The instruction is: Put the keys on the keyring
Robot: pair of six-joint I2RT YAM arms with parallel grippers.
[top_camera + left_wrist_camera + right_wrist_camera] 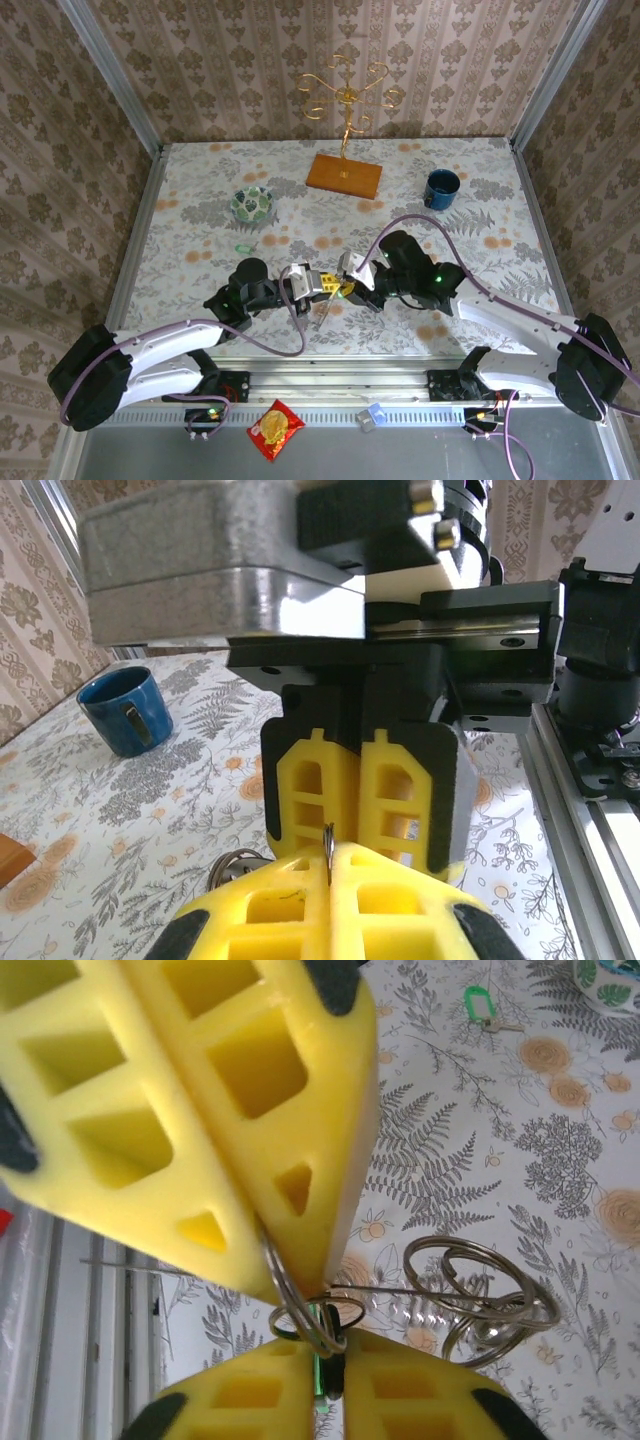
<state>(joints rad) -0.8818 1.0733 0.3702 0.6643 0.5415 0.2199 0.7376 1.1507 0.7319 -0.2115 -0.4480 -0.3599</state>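
Left gripper (330, 870) clamps keyring (480, 1310); right gripper (332, 1392) pinches key (318, 1382). We risk dropping key: shallow pinch, ring may twist.

No lettering, brand, number or sign can be read anywhere on the surface (200, 190). The red packet (275, 428) at the near edge carries a printed design with a pale patch, too small to make out. The green head of a key (478, 1002) lying on the surface has a pale window, and no writing can be made out in it.
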